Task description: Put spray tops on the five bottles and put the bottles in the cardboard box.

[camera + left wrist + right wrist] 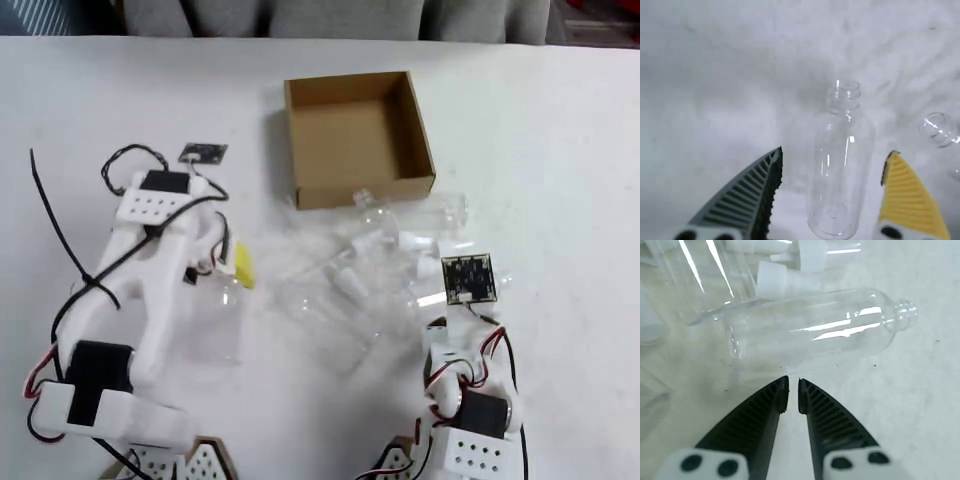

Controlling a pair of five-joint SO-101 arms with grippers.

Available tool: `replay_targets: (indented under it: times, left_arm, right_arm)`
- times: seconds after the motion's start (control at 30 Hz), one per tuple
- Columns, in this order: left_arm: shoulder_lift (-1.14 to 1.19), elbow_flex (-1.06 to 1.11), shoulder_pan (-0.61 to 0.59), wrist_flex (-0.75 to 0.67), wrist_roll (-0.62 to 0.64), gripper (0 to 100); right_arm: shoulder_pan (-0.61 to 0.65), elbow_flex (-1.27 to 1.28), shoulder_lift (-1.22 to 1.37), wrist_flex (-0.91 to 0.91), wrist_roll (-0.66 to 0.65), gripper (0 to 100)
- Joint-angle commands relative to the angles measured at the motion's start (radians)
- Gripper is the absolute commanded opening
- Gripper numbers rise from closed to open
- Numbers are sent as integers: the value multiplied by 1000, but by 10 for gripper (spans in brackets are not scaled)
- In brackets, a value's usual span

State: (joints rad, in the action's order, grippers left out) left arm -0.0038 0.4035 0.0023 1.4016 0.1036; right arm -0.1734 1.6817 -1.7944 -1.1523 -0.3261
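Zero bottles in the box (365, 188). Your left fingers (747, 200) are apart, straddling a bottle (840, 165) on the surface; right fingers (760, 425) nearly together, just short of a second bottle (810, 332). I'd say close left next, then cap.

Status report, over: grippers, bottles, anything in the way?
Left gripper open, astride uncapped bottle. Right gripper shut, just short of second bottle, also uncapped. Cardboard box empty; spray tops lying loose.
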Motion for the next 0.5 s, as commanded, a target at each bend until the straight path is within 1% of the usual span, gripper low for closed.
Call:
replay_targets:
  times: [0.0,0.1,0.23,0.4,0.47]
  left_arm:
    - [-2,3,1,-6,51,328]
    - [-2,55,24,-69,87,328]
    - [-2,87,22,-126,127,328]
    - [5,92,24,-152,130,328]
    - [45,92,24,-172,130,328]
  right_arm:
    - [1,8,-4,-10,-14,17]
    - [1,8,-4,-10,-14,17]
    - [1,8,-4,-10,-14,17]
    - [1,8,-4,-10,-14,17]
    - [1,8,-4,-10,-14,17]
